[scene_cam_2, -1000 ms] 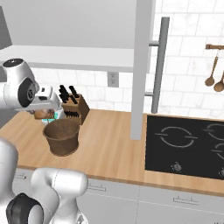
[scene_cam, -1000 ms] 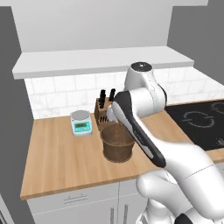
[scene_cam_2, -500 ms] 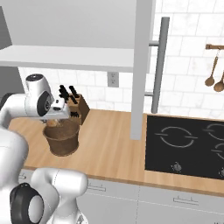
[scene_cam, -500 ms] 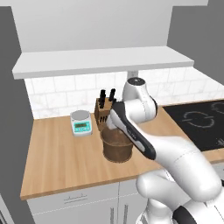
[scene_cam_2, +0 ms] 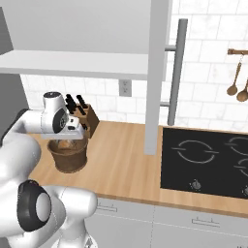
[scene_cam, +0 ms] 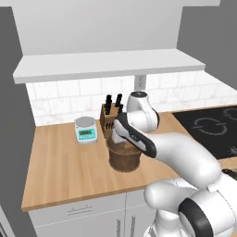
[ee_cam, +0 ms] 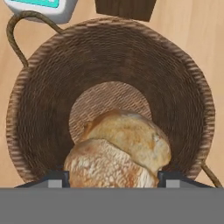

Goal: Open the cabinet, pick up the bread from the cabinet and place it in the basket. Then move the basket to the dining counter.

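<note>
Bread (ee_cam: 120, 151) is held at the mouth of the basket (ee_cam: 39, 105) on the worktop (scene_cam: 65, 166), near the knife block (scene_cam: 109, 121), and we judge our gripper (ee_cam: 113, 178) hangs over it, jaws wide either side, because it is lowering the bread in.

A home kitchen: wooden worktop (scene_cam: 69, 171), black hob (scene_cam_2: 203, 160) beside it, knife block (scene_cam: 109, 119) against the tiled backsplash (scene_cam: 60, 104).

Arm swung down over the basket (scene_cam: 123, 156) (bread (ee_cam: 120, 148) still in the gripper).
</note>
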Controlling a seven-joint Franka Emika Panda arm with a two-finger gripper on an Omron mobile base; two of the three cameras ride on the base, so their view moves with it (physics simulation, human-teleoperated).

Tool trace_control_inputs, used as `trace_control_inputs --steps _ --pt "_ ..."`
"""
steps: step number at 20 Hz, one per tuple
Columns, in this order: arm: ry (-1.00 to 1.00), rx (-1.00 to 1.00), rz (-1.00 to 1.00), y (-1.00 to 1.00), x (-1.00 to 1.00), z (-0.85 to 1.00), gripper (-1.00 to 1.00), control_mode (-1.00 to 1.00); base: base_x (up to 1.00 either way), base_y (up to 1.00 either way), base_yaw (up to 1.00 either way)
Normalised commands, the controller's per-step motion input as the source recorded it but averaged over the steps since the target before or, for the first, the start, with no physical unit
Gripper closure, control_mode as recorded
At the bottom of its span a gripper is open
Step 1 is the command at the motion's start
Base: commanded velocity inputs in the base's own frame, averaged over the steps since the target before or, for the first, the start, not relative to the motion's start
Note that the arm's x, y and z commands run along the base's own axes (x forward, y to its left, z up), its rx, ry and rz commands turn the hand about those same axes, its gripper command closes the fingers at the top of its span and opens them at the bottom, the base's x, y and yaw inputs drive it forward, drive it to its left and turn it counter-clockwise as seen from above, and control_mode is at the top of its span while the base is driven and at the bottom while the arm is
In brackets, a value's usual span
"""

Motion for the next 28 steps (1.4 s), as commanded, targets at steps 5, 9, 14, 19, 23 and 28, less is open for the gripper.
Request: trace_control_inputs --steps 5,9,14,19,23,28 --pt "0.03 0.00 0.00 0.00 0.20 -0.35 1.00 -1.00 0.00 0.00 0.00" --pt "0.01 0.00 0.00 0.00 0.15 -0.27 1.00 -1.00 0.00 0.00 0.00" --pt "0.00 0.00 0.00 0.00 0.20 -0.26 1.00 -1.00 0.00 0.00 0.00" --pt "0.00 0.00 0.00 0.00 0.25 -0.24 1.00 -1.00 0.00 0.00 0.00" --pt "0.00 0.00 0.00 0.05 0.16 -0.15 -1.00 -1.00 0.00 0.00 0.00" --pt "-0.04 0.00 -0.02 0.00 -0.19 0.16 -1.00 -1.00 0.00 0.00 0.00"
